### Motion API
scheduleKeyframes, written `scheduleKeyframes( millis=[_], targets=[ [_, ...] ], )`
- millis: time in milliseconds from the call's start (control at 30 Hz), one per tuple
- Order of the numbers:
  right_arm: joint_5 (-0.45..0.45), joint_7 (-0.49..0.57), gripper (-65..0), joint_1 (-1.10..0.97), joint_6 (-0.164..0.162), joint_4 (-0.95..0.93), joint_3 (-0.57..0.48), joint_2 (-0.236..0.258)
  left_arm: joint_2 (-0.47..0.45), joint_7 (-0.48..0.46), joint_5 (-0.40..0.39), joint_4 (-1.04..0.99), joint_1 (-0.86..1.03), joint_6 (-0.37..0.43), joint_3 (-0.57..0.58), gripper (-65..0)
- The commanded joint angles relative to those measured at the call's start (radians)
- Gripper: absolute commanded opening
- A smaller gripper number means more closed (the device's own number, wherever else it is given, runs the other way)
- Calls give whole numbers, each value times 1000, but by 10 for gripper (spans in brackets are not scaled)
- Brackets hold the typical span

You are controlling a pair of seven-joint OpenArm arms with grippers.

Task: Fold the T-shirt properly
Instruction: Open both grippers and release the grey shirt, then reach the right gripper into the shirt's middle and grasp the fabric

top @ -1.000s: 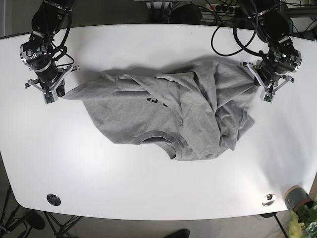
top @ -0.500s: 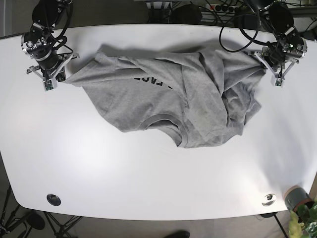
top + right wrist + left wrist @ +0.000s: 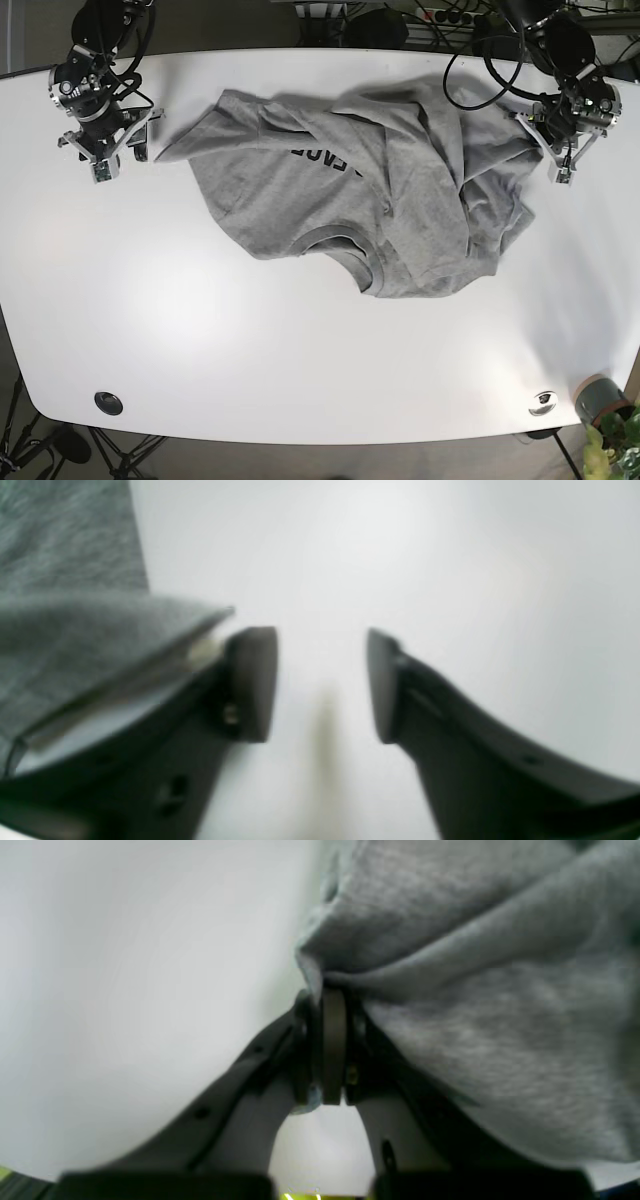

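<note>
Nearest you, a dark disc (image 3: 108, 403) and a metal one (image 3: 543, 403) sit by the table's (image 3: 200, 340) front edge, with a potted plant (image 3: 608, 425) off its corner; the front third of the white top is otherwise bare. Farther back the grey T-shirt (image 3: 400, 190) lies crumpled, its long axis running side to side, collar toward you. Your left hand (image 3: 330, 1005) is clenched on its edge; your right hand (image 3: 320, 680) gapes, cloth draped against one finger.

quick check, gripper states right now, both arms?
Left gripper: closed on the T-shirt edge.
Right gripper: open, nothing between the jaws; the shirt lies against its outer side.
</note>
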Motion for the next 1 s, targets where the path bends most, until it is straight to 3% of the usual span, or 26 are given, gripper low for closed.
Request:
scheduleKeyframes(
  millis=[0,100,267,367,433,533,700,967],
  targets=[
    [15,16,-279,5,-5,32,7,10,-17,-14,-7,20,-6,2,1,-650],
    [51,17,-212,6,-5,52,7,13,-19,-14,-7,15,-8,2,1,-650],
    [168,13,-206,15,-5,59,-1,19,-19,-14,-7,20,-8,2,6,-646],
    [174,13,-209,35,-5,59,-33,20,-19,-14,-7,21,-9,2,6,-522],
    [174,13,-211,40,-5,59,-70,20,-20,-14,-9,26,-9,2,6,-390],
    [173,13,-211,44,-5,59,-101,20,-20,-11,-9,47,-9,2,6,-258],
    [173,13,-211,47,-5,59,-164,20,-20,15,-41,116,-6,2,4,-249],
    [173,11,-211,152,-5,51,-283,17,-100,155,-289,230,0,2,-44,-249]
  ],
)
